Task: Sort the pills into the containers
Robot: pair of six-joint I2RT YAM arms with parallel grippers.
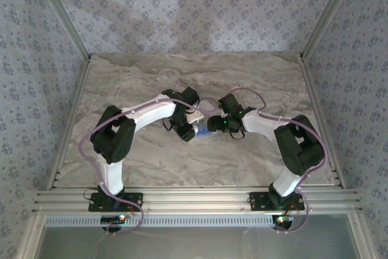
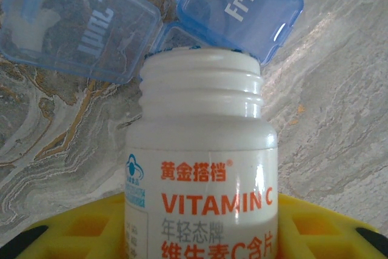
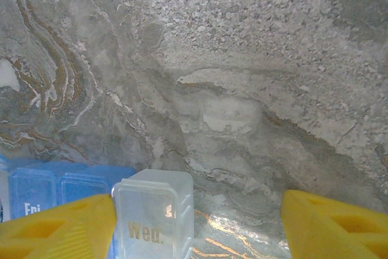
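Marble-patterned grey laminate covered the table (image 1: 242, 77), boxed in by walls of flowered paper; both arms met near its middle, over the translucent blue pill box (image 3: 66, 186).

Judged from this, the sorting was barely begun. The preparation looked done: the white-and-orange vitamin C bottle (image 2: 203, 150) had its cap off; the blue lid marked, apparently, "Thu." (image 2: 79, 25) stood flipped open; a clear lid marked "Wed." (image 3: 154, 216) was raised too. No pill showed anywhere, neither on the table nor in any compartment that could be seen into; most of the compartment interiors were hidden, so whether any had been filled could not be told. The pouring or placing of pills appeared to be what was left.

The left gripper (image 2: 200, 228) was closed around the bottle's body, yellow fingers (image 2: 79, 228) showing on either side of it; the bottle's open mouth lay just beside the open lid, pointing toward the box. The right gripper (image 3: 197, 222) stood spread wide and held nothing; its one finger (image 3: 54, 228) overlapped the box's near edge, beside the "Wed." lid; whether it touched the box could not be told.
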